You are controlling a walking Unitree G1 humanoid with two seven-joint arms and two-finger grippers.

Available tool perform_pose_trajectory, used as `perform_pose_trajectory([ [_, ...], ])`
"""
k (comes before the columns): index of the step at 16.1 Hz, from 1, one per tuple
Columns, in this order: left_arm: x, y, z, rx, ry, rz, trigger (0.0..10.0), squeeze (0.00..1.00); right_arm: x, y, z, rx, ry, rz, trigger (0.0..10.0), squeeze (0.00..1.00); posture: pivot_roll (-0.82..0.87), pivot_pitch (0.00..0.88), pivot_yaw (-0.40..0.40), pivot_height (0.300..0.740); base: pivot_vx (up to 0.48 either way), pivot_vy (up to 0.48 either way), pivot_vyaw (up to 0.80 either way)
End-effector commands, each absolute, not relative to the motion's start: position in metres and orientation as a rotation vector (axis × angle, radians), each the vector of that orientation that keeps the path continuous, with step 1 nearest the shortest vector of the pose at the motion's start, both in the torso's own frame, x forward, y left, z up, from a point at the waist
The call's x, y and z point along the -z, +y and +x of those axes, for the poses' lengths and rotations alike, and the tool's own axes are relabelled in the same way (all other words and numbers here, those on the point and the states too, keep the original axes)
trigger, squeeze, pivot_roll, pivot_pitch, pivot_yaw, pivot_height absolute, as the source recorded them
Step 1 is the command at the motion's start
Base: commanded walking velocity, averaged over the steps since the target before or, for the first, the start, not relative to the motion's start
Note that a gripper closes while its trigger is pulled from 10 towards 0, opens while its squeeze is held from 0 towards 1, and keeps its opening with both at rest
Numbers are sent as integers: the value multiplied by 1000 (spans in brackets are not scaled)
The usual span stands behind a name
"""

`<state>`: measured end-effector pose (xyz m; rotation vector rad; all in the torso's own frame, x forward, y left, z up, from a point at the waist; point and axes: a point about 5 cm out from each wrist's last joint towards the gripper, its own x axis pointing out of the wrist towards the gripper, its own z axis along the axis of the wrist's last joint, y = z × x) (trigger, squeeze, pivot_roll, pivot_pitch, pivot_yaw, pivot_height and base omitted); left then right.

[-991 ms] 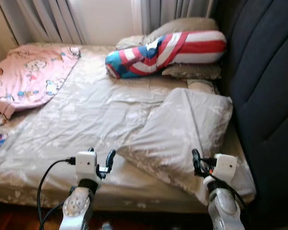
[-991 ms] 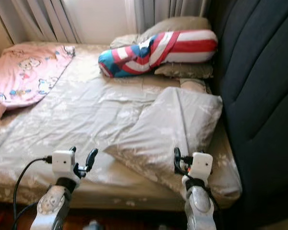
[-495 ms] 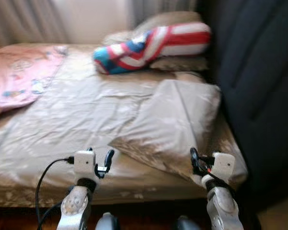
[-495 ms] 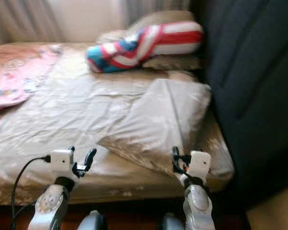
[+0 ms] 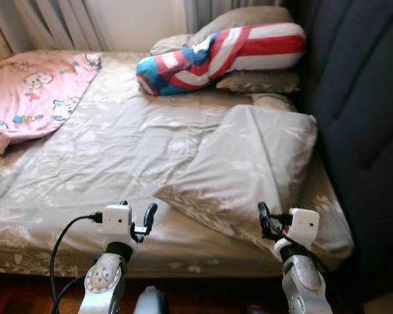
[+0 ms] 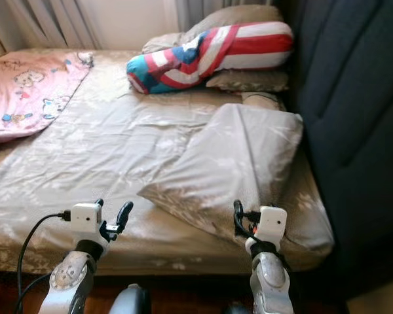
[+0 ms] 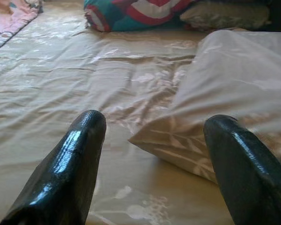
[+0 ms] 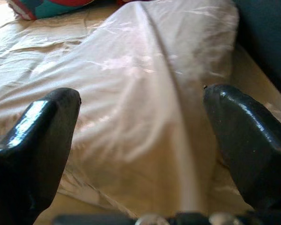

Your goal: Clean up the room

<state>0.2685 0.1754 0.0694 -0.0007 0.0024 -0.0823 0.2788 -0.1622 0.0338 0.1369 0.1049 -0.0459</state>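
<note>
A beige bed [image 5: 98, 157] with a rumpled sheet lies before me. A large beige pillow [image 5: 249, 170] lies askew on its right side, one corner toward the front edge. A red, white and blue striped bolster [image 5: 216, 59] rests on beige pillows [image 5: 259, 82] at the far end. A pink printed blanket [image 5: 33, 91] is bunched at the far left. My left gripper [image 5: 137, 212] is open above the front edge, left of the pillow's corner [image 7: 145, 138]. My right gripper [image 5: 268, 222] is open just short of the pillow [image 8: 145, 79]. Both hold nothing.
A dark padded headboard [image 5: 360, 98] runs along the bed's right side. Grey curtains [image 5: 46, 23] hang behind the far end. Dark wooden floor [image 5: 13, 297] shows below the bed's front edge. A black cable [image 5: 59, 255] loops from my left wrist.
The camera swung to the right with blur and has come back, now sharp. Both arms keep the same raised pose with open fingers. Nothing on the bed has moved.
</note>
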Motion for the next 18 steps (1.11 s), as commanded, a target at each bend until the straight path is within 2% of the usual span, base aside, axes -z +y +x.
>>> perform_pose_trajectory([
  [1,-72,176,270,84,-2,3,10000,0,-35,-158,280,29,103,141,10000,0,-45,79,4,652,337,0,0],
  [10,-71,176,269,83,-2,4,10000,0,-34,-154,284,-11,122,136,10000,0,-42,86,3,652,306,0,0],
  [11,-72,175,269,87,-2,4,10000,0,-29,-153,287,-30,173,117,10000,1000,-38,82,6,652,0,0,0],
  [18,-73,177,266,94,-2,13,10000,0,-33,-153,313,-25,279,190,10000,1000,-12,88,15,652,0,0,0],
])
